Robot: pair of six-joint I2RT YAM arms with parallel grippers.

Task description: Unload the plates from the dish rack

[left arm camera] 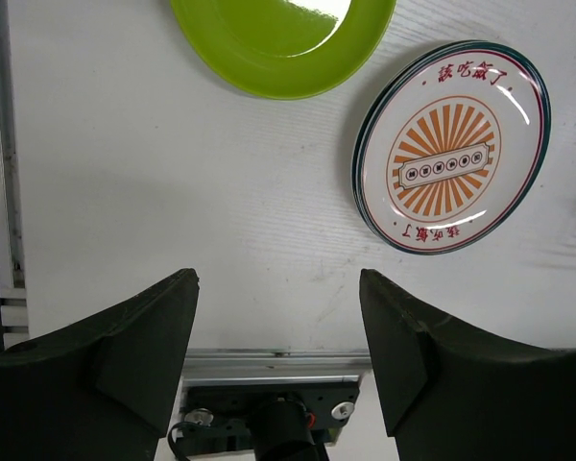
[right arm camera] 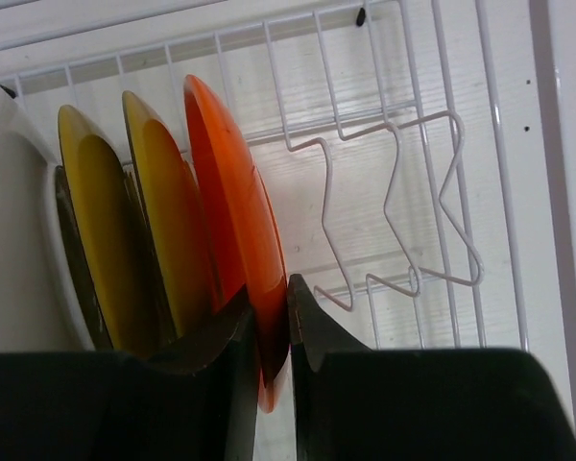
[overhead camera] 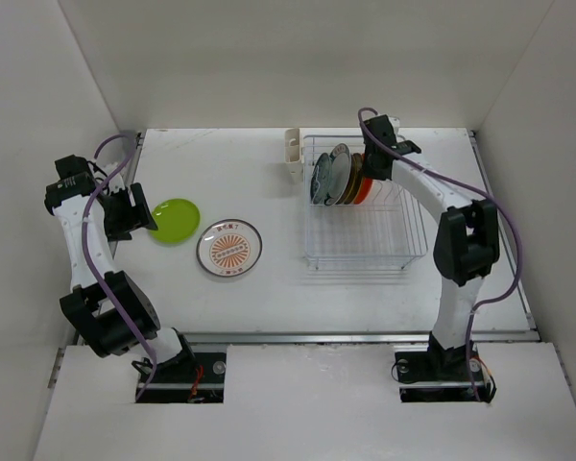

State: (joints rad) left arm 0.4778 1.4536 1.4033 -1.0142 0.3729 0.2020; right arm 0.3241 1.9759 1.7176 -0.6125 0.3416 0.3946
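Note:
The white wire dish rack (overhead camera: 365,240) stands at the right of the table with several plates upright at its far end. My right gripper (overhead camera: 372,173) is shut on the rim of the orange plate (right arm camera: 235,221), the rightmost in the row, still standing in its slot. Two yellow-brown plates (right arm camera: 154,230) stand just left of it. My left gripper (left arm camera: 278,317) is open and empty, hovering above the table near the lime green plate (overhead camera: 175,220) and the white sunburst plate (overhead camera: 229,248), which lie flat on the table. Both also show in the left wrist view: the lime green plate (left arm camera: 283,43) and the sunburst plate (left arm camera: 449,146).
A small white cup holder (overhead camera: 293,152) is fixed to the rack's far left corner. The rack's near slots (right arm camera: 394,192) hold nothing. White walls close in the table on three sides. A metal rail (left arm camera: 269,365) runs along the table's near edge.

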